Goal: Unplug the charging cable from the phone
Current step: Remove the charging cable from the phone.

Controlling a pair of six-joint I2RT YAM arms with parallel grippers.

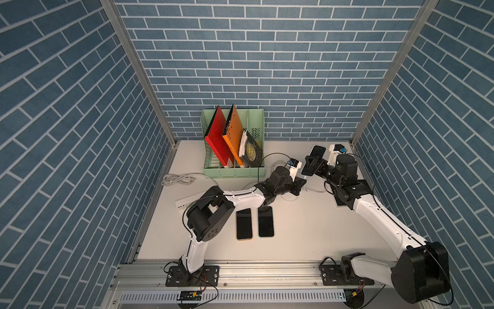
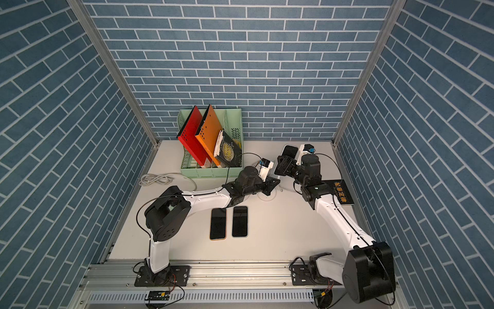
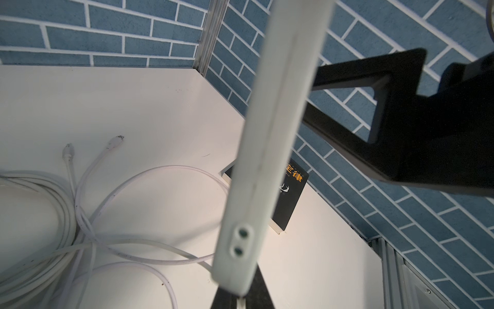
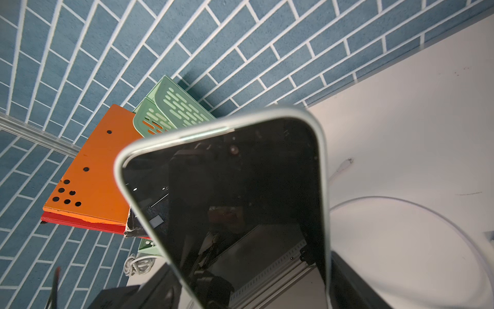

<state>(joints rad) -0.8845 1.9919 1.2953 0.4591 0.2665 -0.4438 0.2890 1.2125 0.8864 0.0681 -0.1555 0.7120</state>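
The left gripper (image 3: 242,301) is pinched tight on a sliver of white at the phone's lower end, which I take to be the plug of the charging cable (image 3: 241,304). Only that sliver shows, so if the hold is on the cord and not the plug body, it could slip or strain the cord when pulled. Straight ahead of its jaws the phone (image 3: 267,133) runs away edge-on, held clear of the table (image 3: 133,107). Further ahead the right gripper (image 1: 311,163) clamps the phone across its width; a pull off the port's line could twist the phone in that clamp or drag it free and drop it. Below and beyond the jaws lie loose white cables (image 3: 66,214), where the freed lead might snag
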